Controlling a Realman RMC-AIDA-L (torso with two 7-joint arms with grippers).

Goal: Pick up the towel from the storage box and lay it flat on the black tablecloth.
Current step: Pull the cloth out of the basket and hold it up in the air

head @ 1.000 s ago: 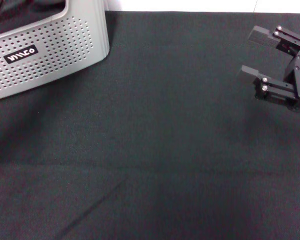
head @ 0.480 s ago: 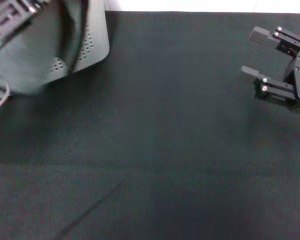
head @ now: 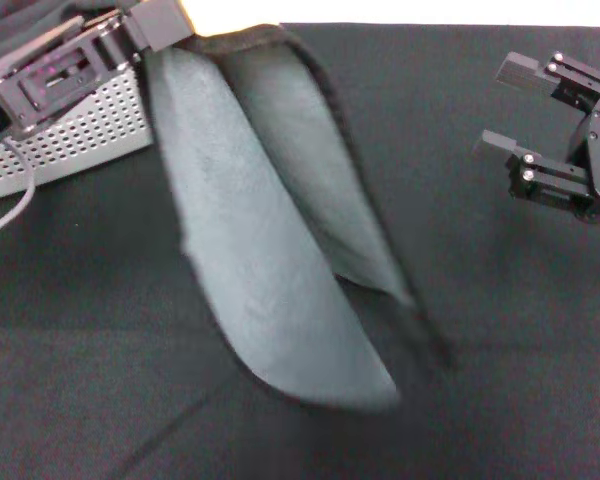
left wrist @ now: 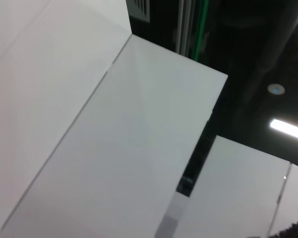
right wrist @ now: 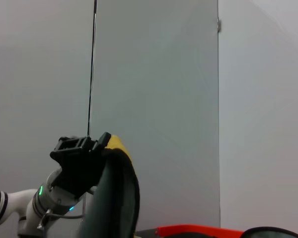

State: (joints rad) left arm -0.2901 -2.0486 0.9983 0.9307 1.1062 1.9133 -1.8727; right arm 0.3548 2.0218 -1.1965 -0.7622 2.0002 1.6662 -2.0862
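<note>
The towel (head: 265, 270), grey-green with black edging, hangs in a long fold, its lower end blurred over the black tablecloth (head: 500, 340). My left gripper (head: 170, 25) is shut on the towel's top edge, above the right end of the storage box (head: 75, 130), a light grey perforated bin at the far left. The right wrist view shows the left gripper (right wrist: 84, 148) from afar, with the towel (right wrist: 111, 203) draped below it and its yellow reverse showing at the top. My right gripper (head: 505, 108) hovers open and empty at the far right, well apart from the towel. The left wrist view shows only walls and ceiling.
A thin cable (head: 10, 205) loops down from the left arm in front of the box. The tablecloth spreads wide between the towel and the right gripper and along the near edge.
The left gripper has risen out of the box and swung right with the towel, which now hangs unfurled over the tablecloth. The right gripper has stayed put.
</note>
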